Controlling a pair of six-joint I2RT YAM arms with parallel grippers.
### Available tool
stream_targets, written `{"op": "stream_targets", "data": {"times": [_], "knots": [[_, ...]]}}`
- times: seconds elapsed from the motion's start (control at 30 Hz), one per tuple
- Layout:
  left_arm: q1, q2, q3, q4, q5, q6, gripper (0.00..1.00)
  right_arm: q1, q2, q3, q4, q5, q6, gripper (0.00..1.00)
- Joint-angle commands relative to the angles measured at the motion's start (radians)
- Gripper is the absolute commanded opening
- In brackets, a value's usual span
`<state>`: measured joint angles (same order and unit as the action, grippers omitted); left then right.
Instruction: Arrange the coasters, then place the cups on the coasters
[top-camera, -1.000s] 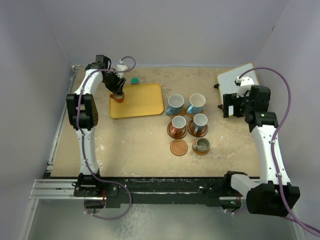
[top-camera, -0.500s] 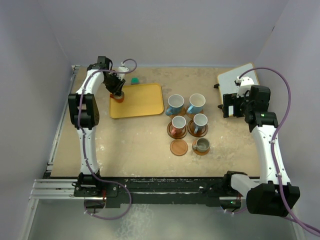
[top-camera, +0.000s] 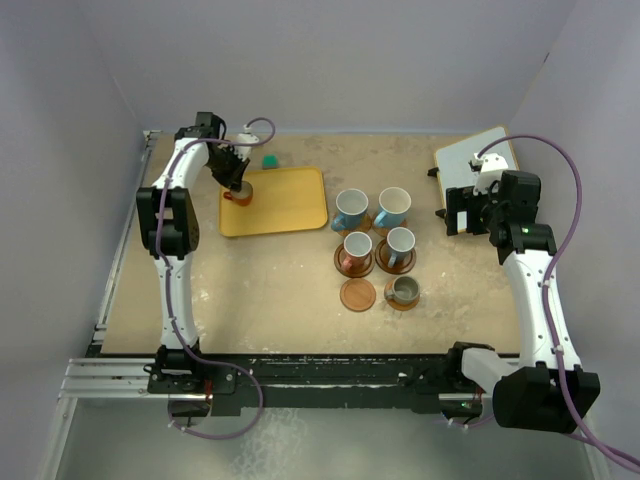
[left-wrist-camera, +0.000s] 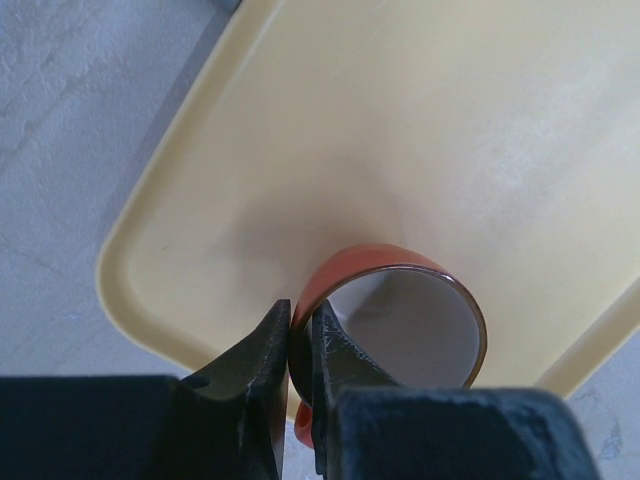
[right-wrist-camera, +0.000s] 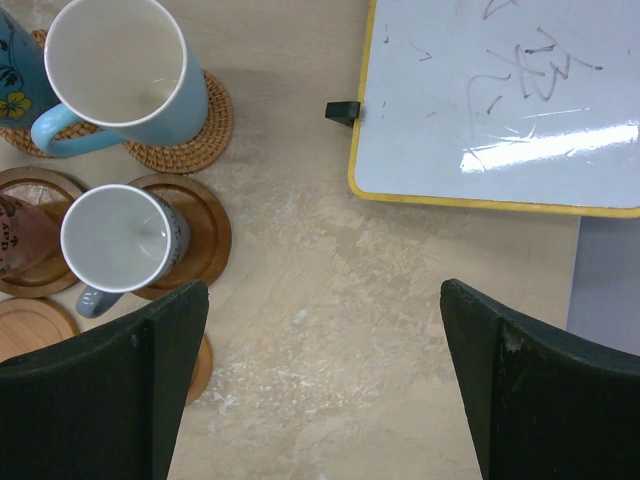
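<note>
On the yellow tray, at the table's 10 o'clock, stands the orange-brown cup, the only thing the tray holds; it sits upright in the tray's 10 o'clock corner. The left jaws are drawn narrow and pinch this cup's wall, one finger inside the rim and one outside, as the left wrist view shows. A small green object lies off the tray, on the table just beyond its 12 o'clock edge. Right of centre, six coasters form a block two wide and three deep. Five carry cups: two light blue cups at the 12 o'clock end, a smaller reddish cup and a smaller pale one in the middle row, and a grey cup at the block's 5 o'clock. The coaster at its 7 o'clock is bare. The arranging therefore appears finished and five of six placements done; what is left, by this reading, is to carry the orange-brown cup from the tray to the bare coaster. Those cup interiors that the wrist views show are empty. The right jaws stand wide and hold nothing, over the table between the block and a whiteboard at 2 o'clock.
</note>
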<state>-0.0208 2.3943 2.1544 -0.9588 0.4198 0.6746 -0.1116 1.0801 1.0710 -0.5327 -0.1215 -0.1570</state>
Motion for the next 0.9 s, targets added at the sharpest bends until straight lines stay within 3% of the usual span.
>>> {"op": "stream_targets", "data": {"times": [0.0, 0.57, 0.87], "knots": [[-0.019, -0.115, 0.016, -0.022, 0.051, 0.01, 0.04, -0.003, 0.0, 0.007, 0.012, 0.01, -0.003, 1.0], [-0.176, -0.598, -0.45, 0.166, -0.003, -0.283, 0.03, -0.003, -0.006, 0.008, 0.012, 0.01, -0.003, 1.0], [-0.277, -0.801, -0.585, 0.188, 0.03, -0.434, 0.03, -0.003, -0.015, 0.009, 0.012, 0.01, -0.003, 1.0]]}}
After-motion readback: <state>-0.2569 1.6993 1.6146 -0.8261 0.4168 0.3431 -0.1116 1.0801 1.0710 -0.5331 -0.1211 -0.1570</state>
